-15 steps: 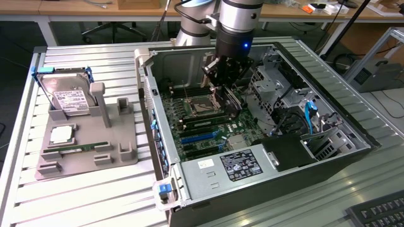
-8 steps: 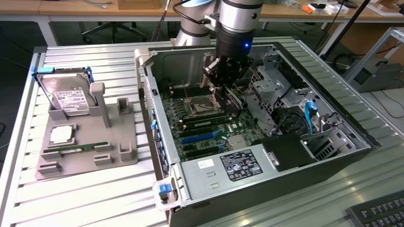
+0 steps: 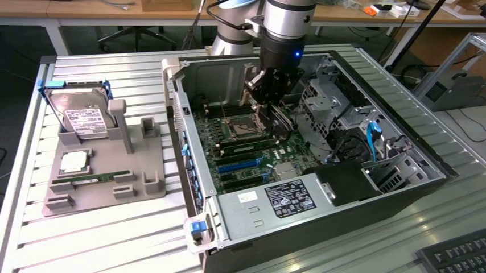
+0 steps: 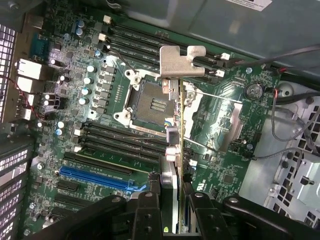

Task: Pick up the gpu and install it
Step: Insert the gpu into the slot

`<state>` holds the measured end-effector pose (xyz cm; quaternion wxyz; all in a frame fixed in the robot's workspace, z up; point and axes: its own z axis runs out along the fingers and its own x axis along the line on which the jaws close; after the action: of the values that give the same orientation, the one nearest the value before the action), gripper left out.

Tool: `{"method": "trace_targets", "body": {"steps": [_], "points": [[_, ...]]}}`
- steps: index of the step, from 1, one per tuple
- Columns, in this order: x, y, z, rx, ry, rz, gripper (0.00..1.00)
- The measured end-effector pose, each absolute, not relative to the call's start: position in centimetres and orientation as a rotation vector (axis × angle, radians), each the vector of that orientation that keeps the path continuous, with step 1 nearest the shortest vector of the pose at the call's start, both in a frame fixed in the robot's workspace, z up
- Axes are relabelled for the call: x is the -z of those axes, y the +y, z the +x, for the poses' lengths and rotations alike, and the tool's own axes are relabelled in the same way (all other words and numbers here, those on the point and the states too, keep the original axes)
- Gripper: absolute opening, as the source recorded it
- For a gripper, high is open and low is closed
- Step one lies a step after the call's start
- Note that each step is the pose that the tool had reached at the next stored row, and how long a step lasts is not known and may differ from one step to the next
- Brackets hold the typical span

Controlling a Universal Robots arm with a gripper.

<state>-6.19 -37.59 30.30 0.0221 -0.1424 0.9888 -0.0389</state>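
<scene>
Holding the gpu [image 4: 176, 65] clamped edge-on in the gripper [image 4: 172, 200], just above the CPU socket [image 4: 150, 102]; the card is best held upright and untwisted.

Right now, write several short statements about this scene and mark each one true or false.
1. The hand grips the gpu above the motherboard. True.
2. The hard drive lies inside the computer case. False: it stands in the grey holder outside the case.
3. The case's side is open, showing the motherboard. True.
4. The gpu is already seated in the blue slot. False: that slot is empty, and the hand holds the card.
</scene>
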Motion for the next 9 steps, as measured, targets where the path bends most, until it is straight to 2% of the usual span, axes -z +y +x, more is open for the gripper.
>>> {"method": "trace_targets", "body": {"steps": [9], "points": [[-30.3, -37.59, -6.19, 0.118, 3.045, -0.541, 0.27]]}}
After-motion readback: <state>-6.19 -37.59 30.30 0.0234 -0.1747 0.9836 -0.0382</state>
